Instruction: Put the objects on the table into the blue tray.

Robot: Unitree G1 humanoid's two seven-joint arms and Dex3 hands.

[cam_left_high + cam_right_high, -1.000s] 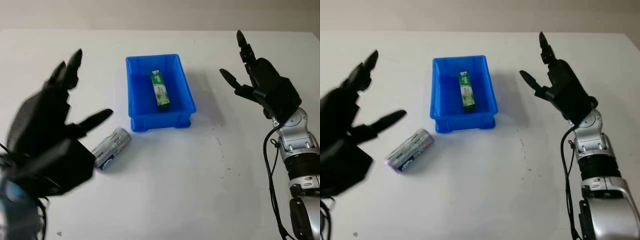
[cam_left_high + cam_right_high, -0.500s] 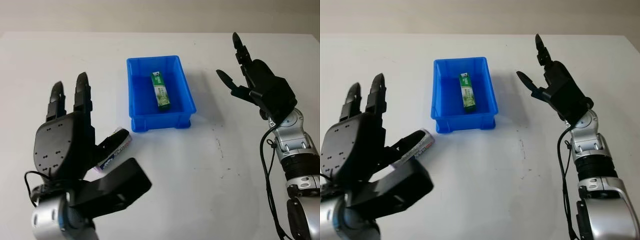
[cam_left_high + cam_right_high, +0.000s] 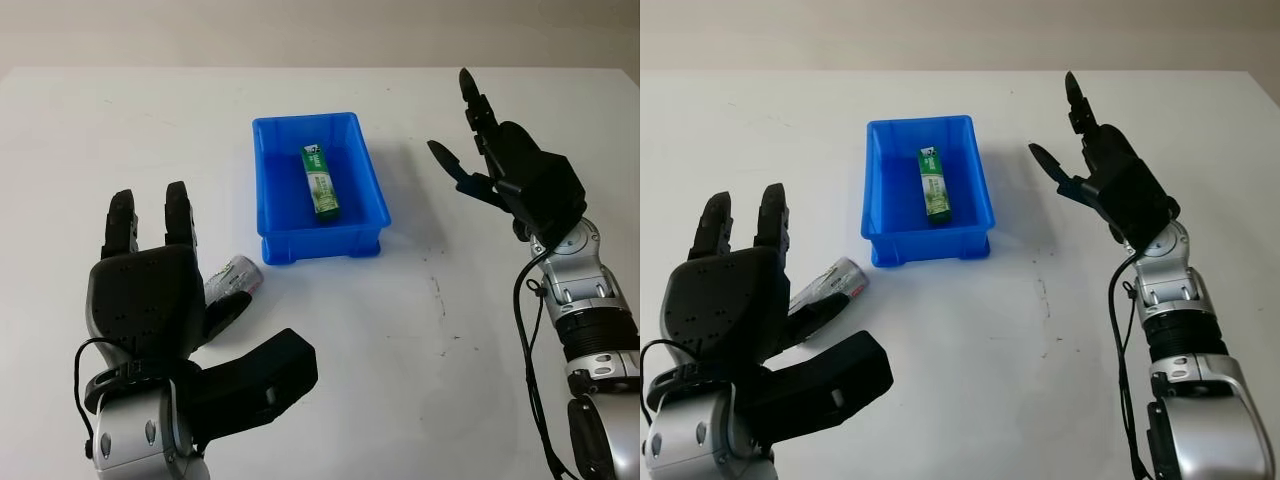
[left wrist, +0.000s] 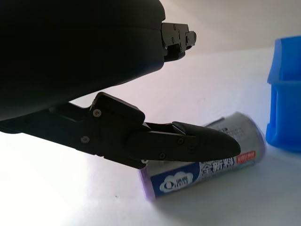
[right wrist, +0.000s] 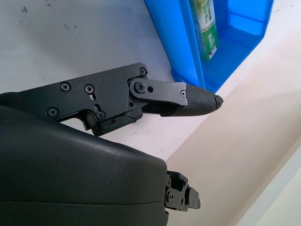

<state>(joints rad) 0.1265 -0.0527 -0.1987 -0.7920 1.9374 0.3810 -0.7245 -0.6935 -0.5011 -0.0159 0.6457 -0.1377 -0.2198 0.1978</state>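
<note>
Two hands are over the white table point(image 3: 420, 400). At the near left, the left hand point(image 3: 165, 330) hovers palm down with nothing in its grasp, its fingers point(image 3: 180, 212) stretched forward and the thumb point(image 3: 262, 378) sticking out to the right. Just past it lies a silver plastic-wrapped roll on its side, label showing blue and white print, partly hidden behind the hand from the head camera. From the left wrist, one finger point(image 4: 188, 141) sits just in front of the roll point(image 4: 207, 162), and I cannot tell if it touches it. The roll is on the table, near the front left corner of the tray and outside it

Further on, in the middle, stands the blue tray point(image 3: 268, 180), long side running away from the robot. A green box point(image 3: 319, 180) lies flat inside, lengthwise along the tray floor, roughly central

To the right, well apart from the tray, the right hand point(image 3: 515, 175) is raised above the table, released and holding nothing, fingers pointing up and away. From its wrist camera a finger point(image 5: 188, 99) crosses in front of the tray's wall point(image 5: 176, 42), with the green box point(image 5: 204, 28) seen inside
</note>
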